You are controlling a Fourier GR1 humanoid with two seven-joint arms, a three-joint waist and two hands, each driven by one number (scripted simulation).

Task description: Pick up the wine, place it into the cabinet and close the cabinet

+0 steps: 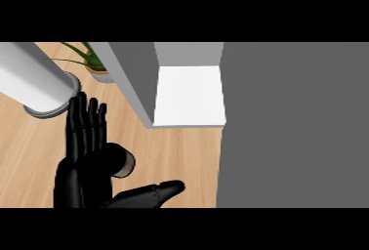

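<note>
My left hand [83, 163] shows at the lower left, open, with its fingers straight up and its thumb spread out to the right. The wine [124, 163] is a dark bottle with a pale rim. It sits against the right side of the palm, above the thumb, and the hand hides most of it. The cabinet stands open at the upper middle, with a white shelf [189, 95] inside and a grey side wall [133, 78]. Its wide grey door [296, 127] fills the right of the view. My right hand does not show.
A thick light grey cylinder [32, 80] with a ringed end reaches in from the upper left, just above my fingertips. A potted plant [90, 58] stands behind it. Wooden floor [176, 156] lies between the hand and the door.
</note>
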